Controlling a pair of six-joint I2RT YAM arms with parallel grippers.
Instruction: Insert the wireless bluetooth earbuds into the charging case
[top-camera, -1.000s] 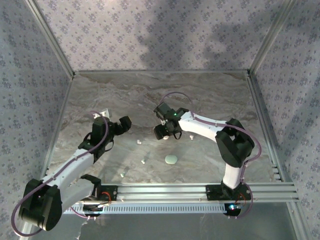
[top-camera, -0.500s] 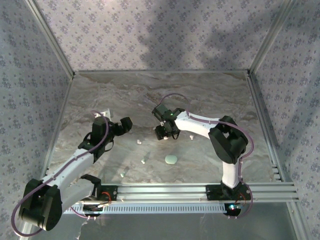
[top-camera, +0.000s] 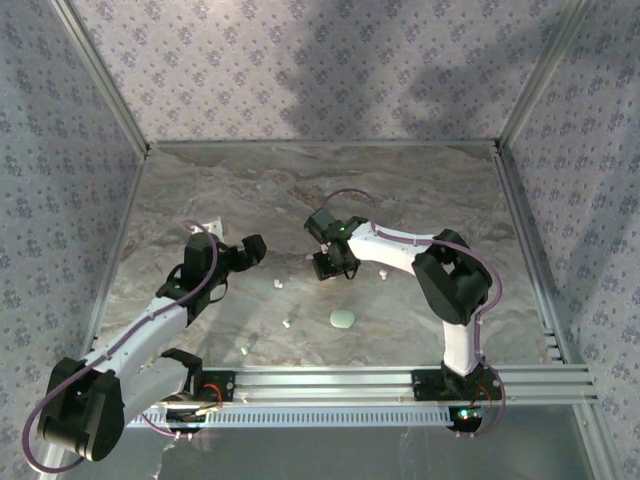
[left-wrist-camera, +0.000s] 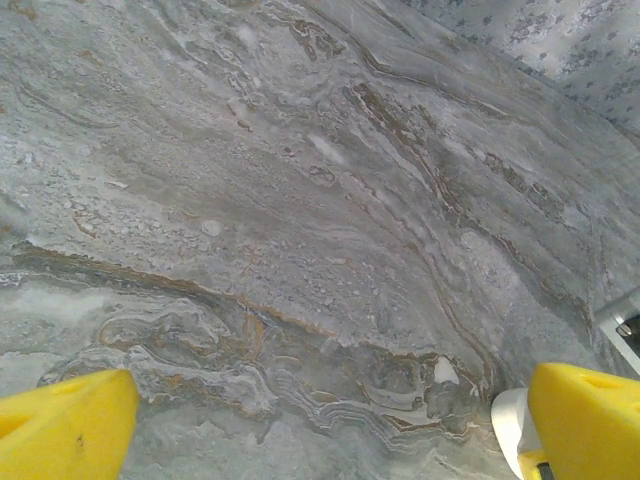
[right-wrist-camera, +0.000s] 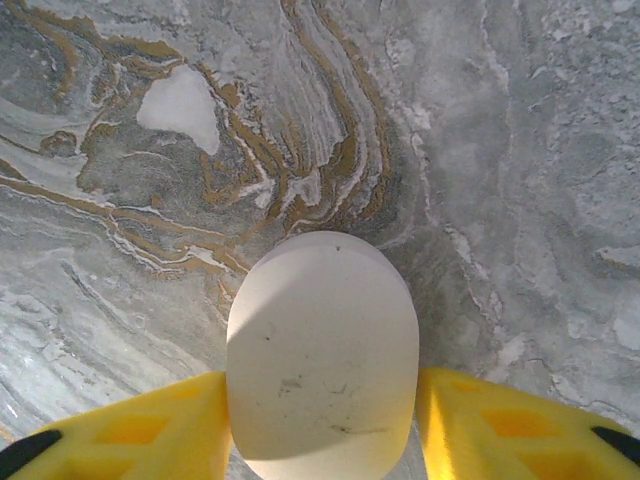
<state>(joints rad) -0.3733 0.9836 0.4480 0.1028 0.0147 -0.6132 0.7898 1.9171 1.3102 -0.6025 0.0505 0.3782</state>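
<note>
The right jaws clamp the white charging case (right-wrist-camera: 322, 350); the left jaws stand wide apart. An earbud (top-camera: 280, 284) lies on the bench (top-camera: 400, 190) at the case's 8 o'clock. The smooth, rounded case could squirt free.

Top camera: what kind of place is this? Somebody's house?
Probably a robot test booth, not a house: a left arm and right arm bolted to a metal rail, patterned panels boxing in a marble-look table. The right jaws hold a white oval case.
</note>
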